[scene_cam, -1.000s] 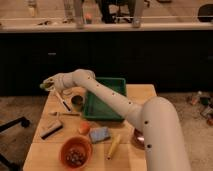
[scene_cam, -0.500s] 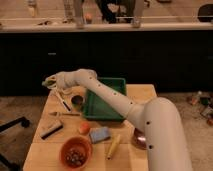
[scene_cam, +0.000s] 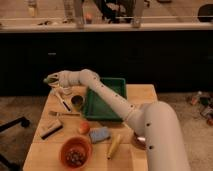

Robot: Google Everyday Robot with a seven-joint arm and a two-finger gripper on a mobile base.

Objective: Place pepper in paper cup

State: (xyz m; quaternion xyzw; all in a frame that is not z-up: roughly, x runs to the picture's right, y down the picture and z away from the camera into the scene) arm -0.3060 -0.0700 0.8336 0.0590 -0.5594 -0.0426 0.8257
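Your stock at this moment, largest first: a light wooden table carrying everything below. A white jointed arm is stretched from the lower right across to the table's far left corner, a reach that the cup's place there seems to call for. A shallow rectangular green plastic tray sits mid-table under that arm. A round orange bowl of dark contents stands at the near edge, well apart from the work and no obstacle to you. A dark, metallic-looking round can stands just left of the tray and near the cup; it is the likeliest thing for you to mistake or knock. The two-finger gripper is raised above the left corner, clamped narrow on the pepper and carrying it clear of the clutter. A small cream-coloured round paper cup sits just below and slightly right of the gripper. A slim green pepper shows as a sliver at the fingertips, in the air and not yet in the cup. Its long axis appears to lie roughly level, left to right, continuing the wrist's line. You would likely need it tipped downward to enter the cup's mouth. Which end is the stem cannot be told.
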